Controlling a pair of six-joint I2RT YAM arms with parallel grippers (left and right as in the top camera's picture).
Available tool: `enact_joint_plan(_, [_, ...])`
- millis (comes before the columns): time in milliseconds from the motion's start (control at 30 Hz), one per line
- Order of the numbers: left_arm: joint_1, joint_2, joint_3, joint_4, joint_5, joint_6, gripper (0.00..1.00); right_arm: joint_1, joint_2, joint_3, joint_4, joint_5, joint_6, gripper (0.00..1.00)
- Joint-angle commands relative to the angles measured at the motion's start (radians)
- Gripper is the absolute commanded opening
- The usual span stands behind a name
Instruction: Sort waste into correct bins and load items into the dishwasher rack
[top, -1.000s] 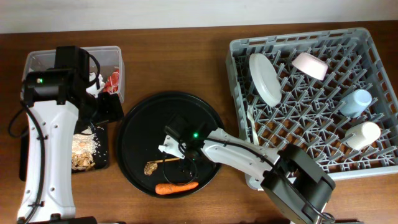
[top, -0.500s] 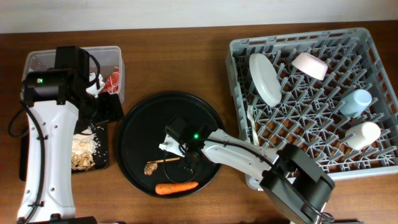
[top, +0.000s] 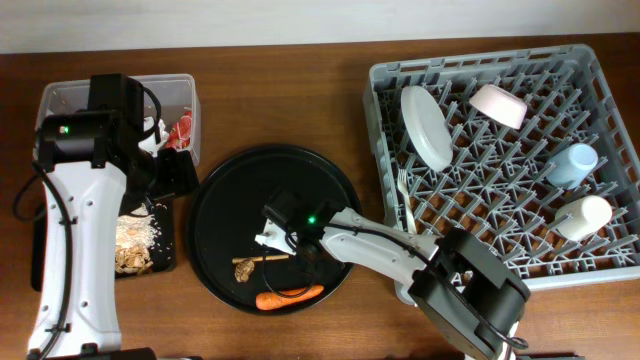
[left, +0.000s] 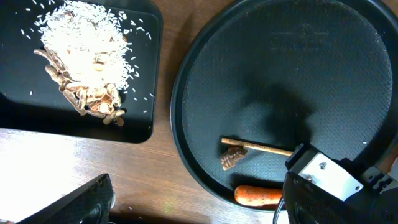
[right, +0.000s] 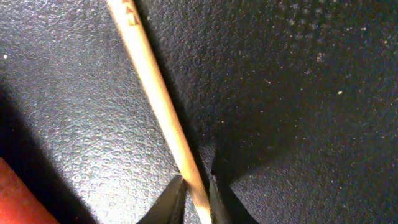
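Thin straight wooden chopstick (left: 258, 147), flat on pebbled round black tray (left: 205, 81), long axis left-right; pinched in right claw (right: 194, 190). Left claw (left: 196, 211) wide, empty.

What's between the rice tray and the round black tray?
Bare wooden table only, per left wrist view; shallow black tray and round tray don't touch.

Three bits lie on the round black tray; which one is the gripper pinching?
The thin wooden chopstick: the right gripper has its fingertips squeezing it, while the orange carrot and brown lump lie ungripped.
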Motion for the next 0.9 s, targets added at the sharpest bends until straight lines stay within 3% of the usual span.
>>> enact_joint_plan(0, [0.003,-0.003,-0.002,-0.001,-0.006,-0.010,0.87,-0.004,0.033,-0.006,-0.016,0.048,0.015,0.11])
enact_joint_plan(133, [0.003,-0.003,-0.002,-0.001,-0.006,-0.010,0.87,-0.004,0.031,0.019,-0.036,0.061,0.015,0.04])
enact_joint_plan(400, [0.003,-0.003,-0.002,-0.002,-0.007,-0.010,0.87,-0.004,0.031,0.108,-0.094,0.101,0.037,0.04])
enact_joint_plan(867, [0.003,-0.003,-0.002,-0.002,-0.007,-0.009,0.87,-0.183,-0.145,0.251,-0.282,0.100,0.373,0.04])
